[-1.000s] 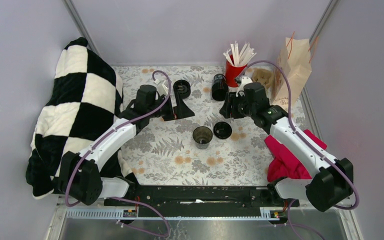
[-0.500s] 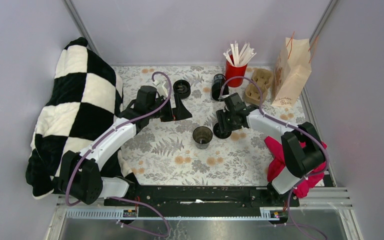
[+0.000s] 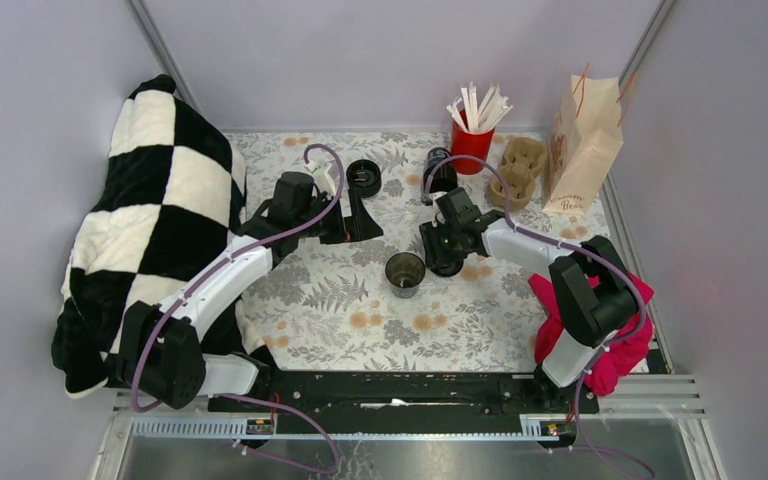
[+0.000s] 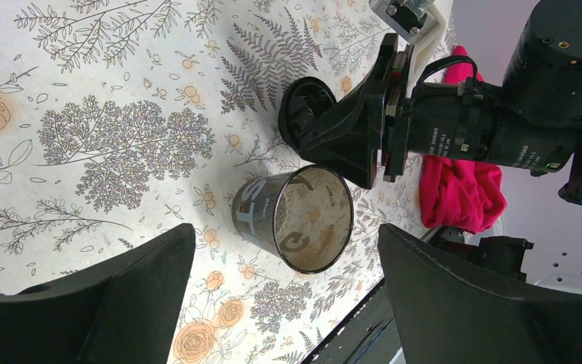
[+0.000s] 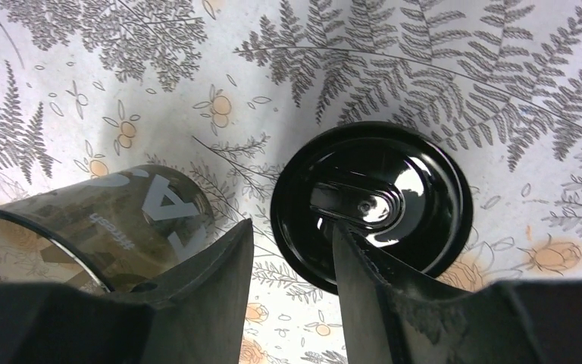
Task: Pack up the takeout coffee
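— Where's the coffee?
— The black cup [image 3: 405, 272] stands open at mid-table [image 3: 340, 320]. Its lid [image 5: 371, 205] lies flat just beside it at three o'clock.
— And the claws?
— The right gripper [image 5: 292, 243] hangs over that lid, fingers parted, gripping nothing. The left gripper [image 3: 360, 215], at eleven o'clock of the cup, gapes wide and empty. The paper bag [image 3: 582, 145] stands well apart at two o'clock.

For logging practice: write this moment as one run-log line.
right gripper: open at lid | left gripper: open | cup: uncovered
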`<state>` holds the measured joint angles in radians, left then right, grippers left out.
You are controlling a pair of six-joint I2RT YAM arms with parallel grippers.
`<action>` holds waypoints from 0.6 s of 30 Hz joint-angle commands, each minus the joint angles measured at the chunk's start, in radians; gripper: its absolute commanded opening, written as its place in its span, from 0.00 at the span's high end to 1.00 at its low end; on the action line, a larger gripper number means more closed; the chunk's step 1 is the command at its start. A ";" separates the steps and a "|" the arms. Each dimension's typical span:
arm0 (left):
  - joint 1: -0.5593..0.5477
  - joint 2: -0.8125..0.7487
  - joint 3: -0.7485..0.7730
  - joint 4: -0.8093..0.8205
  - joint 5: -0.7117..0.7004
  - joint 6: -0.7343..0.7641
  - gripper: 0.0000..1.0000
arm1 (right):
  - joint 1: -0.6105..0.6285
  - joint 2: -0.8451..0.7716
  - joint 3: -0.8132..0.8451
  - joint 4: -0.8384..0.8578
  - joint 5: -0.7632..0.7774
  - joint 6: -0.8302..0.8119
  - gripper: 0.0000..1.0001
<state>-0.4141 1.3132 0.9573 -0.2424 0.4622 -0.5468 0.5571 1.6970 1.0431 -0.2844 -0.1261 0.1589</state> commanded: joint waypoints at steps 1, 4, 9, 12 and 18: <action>0.001 0.010 0.015 0.040 0.004 0.008 0.06 | 0.016 0.014 0.019 0.054 -0.039 0.016 0.51; 0.002 0.017 0.017 0.040 0.004 0.006 0.06 | 0.018 0.021 0.007 0.066 -0.007 0.020 0.53; 0.002 0.024 0.018 0.054 0.015 -0.006 0.06 | 0.022 0.018 -0.016 0.091 0.016 0.018 0.57; 0.001 0.025 0.020 0.058 0.019 -0.011 0.06 | 0.023 0.029 -0.021 0.098 0.006 0.020 0.58; 0.001 0.010 0.010 0.053 0.012 -0.009 0.06 | 0.039 0.044 -0.030 0.112 0.043 0.028 0.62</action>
<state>-0.4141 1.3392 0.9573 -0.2321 0.4667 -0.5545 0.5762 1.7348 1.0256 -0.2039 -0.1207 0.1753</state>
